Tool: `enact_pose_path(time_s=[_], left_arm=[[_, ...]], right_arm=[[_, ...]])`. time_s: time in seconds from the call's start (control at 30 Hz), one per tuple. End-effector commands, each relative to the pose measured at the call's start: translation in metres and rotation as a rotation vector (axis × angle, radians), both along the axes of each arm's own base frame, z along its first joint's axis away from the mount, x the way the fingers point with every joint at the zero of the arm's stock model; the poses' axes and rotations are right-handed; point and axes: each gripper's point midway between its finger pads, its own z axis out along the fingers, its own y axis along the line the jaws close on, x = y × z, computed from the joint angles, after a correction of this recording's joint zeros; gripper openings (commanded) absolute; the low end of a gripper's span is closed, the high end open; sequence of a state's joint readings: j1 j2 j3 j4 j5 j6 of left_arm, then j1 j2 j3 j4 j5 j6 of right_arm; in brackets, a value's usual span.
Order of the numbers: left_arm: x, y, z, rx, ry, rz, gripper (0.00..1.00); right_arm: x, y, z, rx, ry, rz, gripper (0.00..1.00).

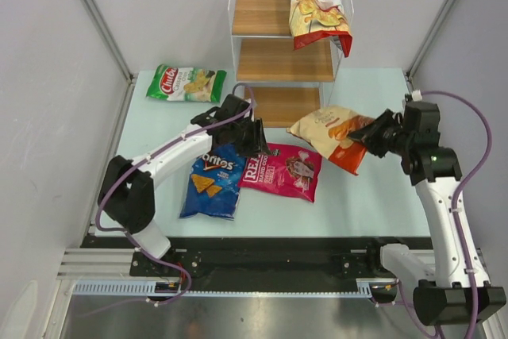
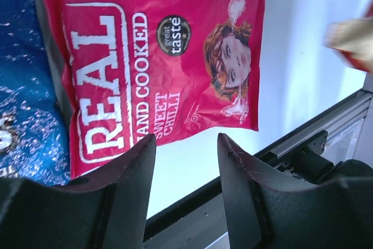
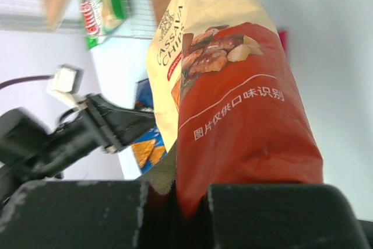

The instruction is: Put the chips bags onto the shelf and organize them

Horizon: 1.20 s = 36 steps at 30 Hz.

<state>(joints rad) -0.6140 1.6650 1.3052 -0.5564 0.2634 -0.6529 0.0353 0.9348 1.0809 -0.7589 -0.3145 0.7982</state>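
Orange-and-cream bag clamped by right pincer, long axis pointing left.

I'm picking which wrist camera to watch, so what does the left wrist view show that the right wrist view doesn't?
Left wrist only: the pink Real bag with its full printed front, lying flat. Right wrist only: the green Chuba bag, the shelf with its wire frame, and the right gripper shut on the orange-and-cream bag. Both: the blue Doritos bag and part of the orange-and-cream bag.
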Motion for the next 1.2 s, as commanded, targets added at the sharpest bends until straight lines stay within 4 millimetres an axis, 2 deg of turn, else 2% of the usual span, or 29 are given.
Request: enact_pose_path(time_s=[0.0, 0.07, 0.1, 0.17, 0.2, 0.23, 0.27, 0.3, 0.33, 0.4, 0.5, 0.53, 0.57, 0.6, 0.67, 0.73, 0.8, 0.87, 0.93, 0.97, 1.0, 1.03, 1.1, 1.13, 1.17], left_arm=[[0.005, 0.019, 0.025, -0.013, -0.05, 0.075, 0.52], [0.008, 0.034, 0.02, -0.012, -0.028, 0.123, 0.52], [0.006, 0.042, 0.012, -0.006, -0.006, 0.14, 0.52], [0.011, 0.059, 0.011, -0.009, 0.002, 0.191, 0.52], [0.009, 0.068, 0.004, 0.005, 0.016, 0.207, 0.52], [0.009, 0.074, 0.003, 0.012, 0.017, 0.221, 0.52], [0.012, 0.084, 0.001, 0.022, 0.016, 0.243, 0.52], [0.01, 0.09, 0.0, 0.029, 0.017, 0.251, 0.52], [0.013, 0.098, 0.0, 0.038, 0.011, 0.265, 0.52], [0.013, 0.107, 0.001, 0.054, 0.005, 0.281, 0.52], [0.017, 0.117, 0.005, 0.06, -0.004, 0.303, 0.52], [0.018, 0.119, 0.006, 0.061, -0.008, 0.308, 0.52], [0.019, 0.121, 0.007, 0.06, -0.011, 0.314, 0.52], [0.019, 0.121, 0.01, 0.057, -0.017, 0.313, 0.52], [0.019, 0.122, 0.013, 0.057, -0.02, 0.314, 0.52], [0.018, 0.123, 0.014, 0.059, -0.027, 0.314, 0.52], [0.016, 0.125, 0.014, 0.07, -0.027, 0.317, 0.52], [0.016, 0.126, 0.015, 0.073, -0.031, 0.317, 0.52], [0.015, 0.126, 0.015, 0.07, -0.029, 0.318, 0.52], [0.015, 0.125, 0.015, 0.068, -0.026, 0.317, 0.52], [0.015, 0.125, 0.016, 0.064, -0.027, 0.316, 0.52], [0.015, 0.124, 0.016, 0.063, -0.026, 0.316, 0.52], [0.015, 0.125, 0.018, 0.063, -0.029, 0.319, 0.52], [0.015, 0.125, 0.019, 0.062, -0.032, 0.321, 0.52], [0.014, 0.126, 0.019, 0.062, -0.035, 0.323, 0.52]], right_arm=[[0.0, 0.029, 0.064, 0.014, -0.122, 0.2, 0.0], [-0.001, 0.048, 0.077, 0.02, -0.137, 0.309, 0.0], [-0.001, 0.053, 0.098, 0.025, -0.186, 0.335, 0.0], [-0.005, 0.07, 0.116, 0.052, -0.218, 0.411, 0.0], [-0.001, 0.077, 0.123, 0.069, -0.217, 0.435, 0.0], [-0.003, 0.083, 0.146, 0.081, -0.27, 0.462, 0.0], [-0.006, 0.091, 0.16, 0.098, -0.302, 0.501, 0.0], [-0.005, 0.104, 0.163, 0.108, -0.297, 0.547, 0.0], [-0.01, 0.11, 0.19, 0.109, -0.365, 0.575, 0.0], [-0.015, 0.133, 0.197, 0.123, -0.365, 0.668, 0.0], [-0.035, 0.157, 0.232, 0.157, -0.454, 0.79, 0.0], [-0.028, 0.166, 0.232, 0.172, -0.442, 0.807, 0.0], [-0.034, 0.17, 0.252, 0.192, -0.502, 0.835, 0.0], [-0.028, 0.179, 0.253, 0.208, -0.5, 0.857, 0.0], [-0.033, 0.186, 0.278, 0.255, -0.565, 0.888, 0.0], [-0.03, 0.194, 0.294, 0.292, -0.619, 0.906, 0.0], [-0.031, 0.194, 0.311, 0.325, -0.664, 0.897, 0.0], [-0.024, 0.193, 0.335, 0.356, -0.761, 0.87, 0.0], [-0.013, 0.189, 0.36, 0.378, -0.875, 0.816, 0.0], [0.002, 0.189, 0.363, 0.388, -0.886, 0.787, 0.0], [0.002, 0.186, 0.378, 0.404, -0.927, 0.761, 0.0], [0.011, 0.183, 0.39, 0.409, -0.963, 0.697, 0.0], [0.03, 0.184, 0.396, 0.408, -0.984, 0.602, 0.0], [0.053, 0.178, 0.396, 0.395, -0.991, 0.461, 0.0], [0.057, 0.181, 0.396, 0.386, -1.008, 0.407, 0.0]])
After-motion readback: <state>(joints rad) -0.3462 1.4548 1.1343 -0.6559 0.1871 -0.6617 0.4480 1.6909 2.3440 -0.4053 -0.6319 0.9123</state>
